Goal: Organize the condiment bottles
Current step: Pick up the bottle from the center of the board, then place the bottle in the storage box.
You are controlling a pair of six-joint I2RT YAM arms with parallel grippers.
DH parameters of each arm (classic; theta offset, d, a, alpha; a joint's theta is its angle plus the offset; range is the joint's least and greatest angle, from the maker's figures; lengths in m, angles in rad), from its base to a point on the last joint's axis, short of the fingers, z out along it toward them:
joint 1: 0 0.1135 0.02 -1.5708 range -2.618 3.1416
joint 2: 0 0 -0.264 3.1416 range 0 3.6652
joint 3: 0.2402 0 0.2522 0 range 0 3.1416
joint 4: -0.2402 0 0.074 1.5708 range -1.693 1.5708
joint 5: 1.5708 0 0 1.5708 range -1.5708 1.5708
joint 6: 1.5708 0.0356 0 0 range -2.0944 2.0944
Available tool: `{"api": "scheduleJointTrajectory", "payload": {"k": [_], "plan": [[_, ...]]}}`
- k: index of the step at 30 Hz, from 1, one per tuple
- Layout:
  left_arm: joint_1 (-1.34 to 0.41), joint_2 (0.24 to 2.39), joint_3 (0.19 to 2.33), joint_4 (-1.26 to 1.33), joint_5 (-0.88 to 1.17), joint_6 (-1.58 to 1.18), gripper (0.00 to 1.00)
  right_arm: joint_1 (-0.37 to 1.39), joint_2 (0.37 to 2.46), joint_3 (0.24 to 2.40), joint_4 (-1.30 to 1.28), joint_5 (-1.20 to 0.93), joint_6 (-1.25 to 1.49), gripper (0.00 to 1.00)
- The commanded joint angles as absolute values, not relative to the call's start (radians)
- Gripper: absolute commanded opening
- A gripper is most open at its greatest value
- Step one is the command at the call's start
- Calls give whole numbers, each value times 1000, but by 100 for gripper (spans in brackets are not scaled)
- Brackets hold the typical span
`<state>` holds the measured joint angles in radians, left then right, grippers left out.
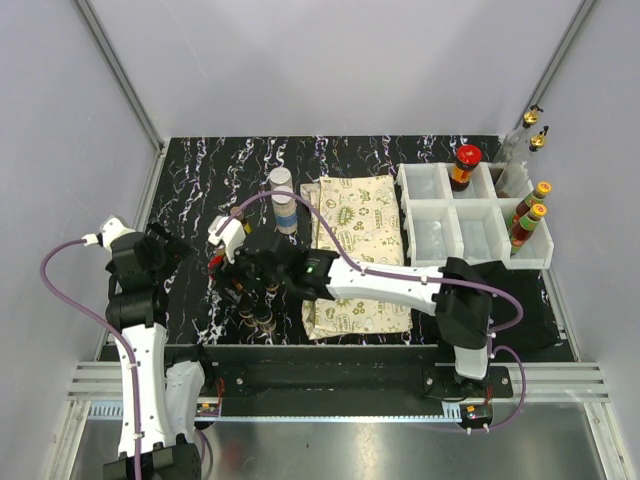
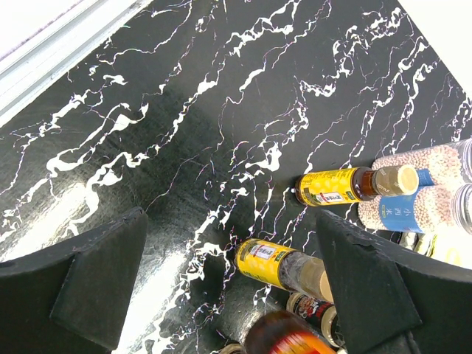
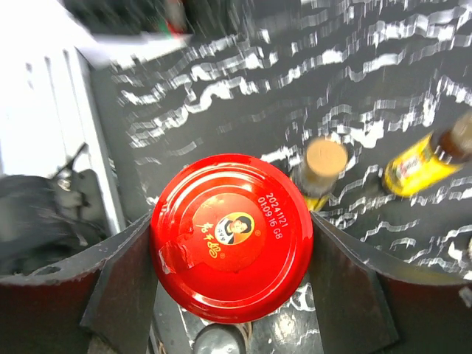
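From above, a black marbled table (image 1: 190,180) between grey walls (image 1: 300,60) is seen, with condiment bottles (image 1: 527,220) set in white bins (image 1: 480,235) at right. At the left wrist, the left gripper (image 2: 230,236) is spread wide, empty, over marble near yellow-labelled bottles (image 2: 335,186). At the right wrist, a red-capped jar (image 3: 232,236) is clamped by the right gripper (image 3: 232,254).

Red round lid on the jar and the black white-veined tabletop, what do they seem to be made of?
The red round lid: probably painted metal, smooth and semi-glossy with a printed emblem and date code; plastic is possible. The black white-veined tabletop: polished marble or marble-print laminate; glossy, it shows bright glare.
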<state>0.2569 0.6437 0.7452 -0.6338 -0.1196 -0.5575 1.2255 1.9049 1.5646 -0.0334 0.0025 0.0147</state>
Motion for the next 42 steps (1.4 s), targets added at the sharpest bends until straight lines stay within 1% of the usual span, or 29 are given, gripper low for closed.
{"api": "scheduleJointTrajectory", "payload": {"k": [1, 6, 10, 13, 17, 20, 24, 32, 38, 42], "plan": [[258, 646, 749, -580, -107, -549, 99, 1232, 1758, 1588, 130, -29, -23, 0], [256, 647, 750, -578, -103, -549, 99, 1232, 1672, 1549, 132, -5, -47, 0], [258, 647, 749, -577, -98, -548, 99, 1232, 1618, 1519, 124, 80, -86, 0], [256, 647, 747, -577, -95, -546, 99, 1230, 1583, 1497, 118, 176, -132, 0], [256, 646, 746, -574, -84, -545, 99, 1223, 1554, 1476, 118, 390, -196, 0], [258, 644, 744, -571, -74, -545, 99, 1178, 1537, 1453, 115, 458, -193, 0], [258, 646, 744, -569, -71, -542, 99, 1065, 1493, 1411, 95, 465, -140, 0], [258, 657, 742, -565, -54, -541, 99, 781, 1358, 1299, 72, 482, -91, 0], [265, 663, 741, -558, -38, -542, 99, 576, 1324, 1256, 55, 456, -69, 0], [267, 669, 739, -555, -34, -540, 99, 389, 1325, 1246, 46, 448, -49, 0]]}}
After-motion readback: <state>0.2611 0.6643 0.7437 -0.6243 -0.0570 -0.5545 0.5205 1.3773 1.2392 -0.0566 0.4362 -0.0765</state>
